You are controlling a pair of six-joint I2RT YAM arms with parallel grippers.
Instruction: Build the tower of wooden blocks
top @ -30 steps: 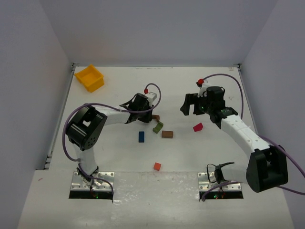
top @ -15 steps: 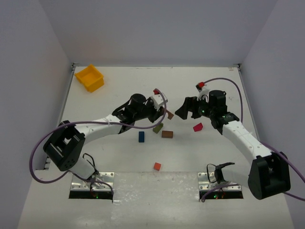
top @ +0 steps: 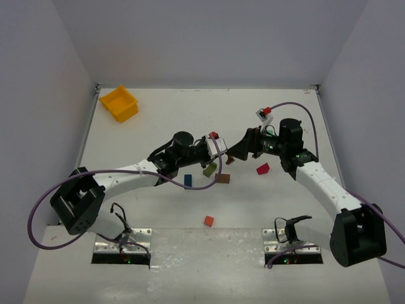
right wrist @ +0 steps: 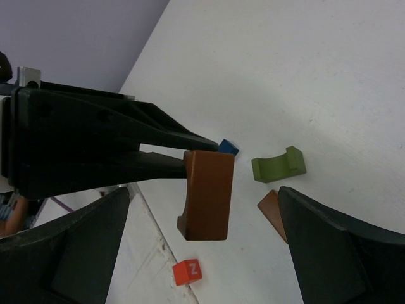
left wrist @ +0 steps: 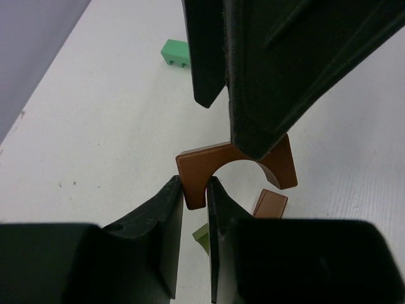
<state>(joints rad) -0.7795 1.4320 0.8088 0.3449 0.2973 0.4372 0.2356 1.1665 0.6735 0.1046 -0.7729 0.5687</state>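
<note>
Item: brown arch blk (left wrist: 209,161), aloft over tabletop (top: 158,114), one leg clamped in L tool (left wrist: 195,190). R tool (top: 234,152) faces it close, jaws wide apart and empty. Step (est.): arm-to-arm handover, no stack begun. Next: R tool needs a square grip on the free part before L lets go.

a robot lab cell: white table (top: 158,120) boxed in by plain grey walls (top: 209,38).
</note>
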